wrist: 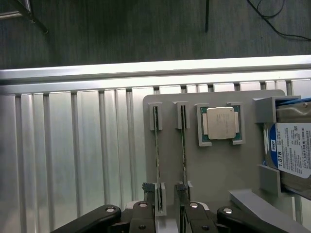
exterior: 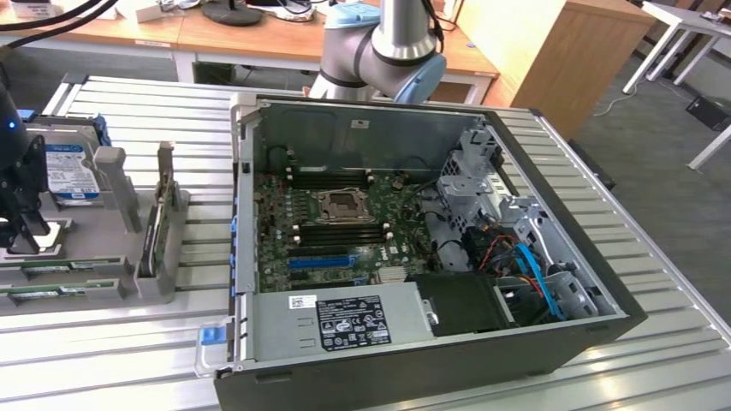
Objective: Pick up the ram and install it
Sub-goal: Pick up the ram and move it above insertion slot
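Two ram sticks stand on edge in slots of a grey holder (wrist: 228, 170); from the wrist they are thin green lines, one ram stick (wrist: 156, 155) beside the other ram stick (wrist: 183, 150). In the exterior view they lie as green strips (exterior: 51, 272) at the far left. My gripper (wrist: 169, 221) hovers over the near ends of the sticks, open, its black fingers (wrist: 143, 219) apart and holding nothing. It appears as a black shape (exterior: 23, 235) over the holder in the exterior view. The open computer case (exterior: 377, 107) shows its motherboard (exterior: 331, 218) with empty memory slots (exterior: 341, 227).
On the same holder sit a square silver processor (wrist: 219, 124) and a blue-labelled hard drive (wrist: 291, 150). The holder and case rest on a ribbed metal table (wrist: 73, 145). The arm's base (exterior: 389, 51) rises behind the case. Desks and a wooden cabinet stand beyond.
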Controlling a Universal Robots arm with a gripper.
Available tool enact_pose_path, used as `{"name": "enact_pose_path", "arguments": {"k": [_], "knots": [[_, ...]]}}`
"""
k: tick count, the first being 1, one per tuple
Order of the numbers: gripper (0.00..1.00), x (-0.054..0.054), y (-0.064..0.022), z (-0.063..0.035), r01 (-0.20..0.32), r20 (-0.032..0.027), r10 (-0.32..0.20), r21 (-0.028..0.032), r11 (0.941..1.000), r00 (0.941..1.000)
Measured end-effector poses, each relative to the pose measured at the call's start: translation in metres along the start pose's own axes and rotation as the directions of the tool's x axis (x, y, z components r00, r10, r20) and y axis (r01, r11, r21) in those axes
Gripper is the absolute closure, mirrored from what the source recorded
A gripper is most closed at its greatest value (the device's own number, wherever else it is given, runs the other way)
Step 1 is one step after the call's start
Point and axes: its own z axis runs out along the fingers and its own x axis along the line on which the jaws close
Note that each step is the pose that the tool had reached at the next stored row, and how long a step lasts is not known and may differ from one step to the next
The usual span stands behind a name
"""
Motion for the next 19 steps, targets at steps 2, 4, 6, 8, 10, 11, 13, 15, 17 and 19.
{"name": "enact_pose_path", "arguments": {"k": [2,4,6,8,10,11,13,15,17,19], "knots": [[0.7,0.0,-0.0001,0.0023,0.0,-0.0001,0.0,0.0,1.0,1.0],[0.7,0.0,-0.0003,0.0052,0.0,0.0,0.0,-0.0001,1.0,1.0],[0.7,0.0,-0.0004,0.0082,0.0,-0.0001,0.0,-0.0001,1.0,1.0],[0.7,0.0,-0.0005,0.0105,0.0,0.0,0.0,-0.0001,1.0,1.0],[0.7,0.0,-0.0006,0.0123,0.0,-0.0001,0.0,-0.0001,1.0,1.0],[0.7,0.0,-0.0006,0.0132,0.0,-0.0001,0.0,-0.0001,1.0,1.0],[0.7,0.0,-0.0007,0.0152,0.0,-0.0001,0.0,-0.0001,1.0,1.0],[0.7,0.0,-0.0008,0.0171,0.0,-0.0001,0.0,-0.0001,1.0,1.0],[0.7,0.0,-0.0008,0.0174,0.0,-0.0002,0.0,-0.0002,1.0,1.0],[0.7,0.0,-0.0008,0.0174,0.0,-0.0002,0.0,-0.0002,1.0,1.0]]}}
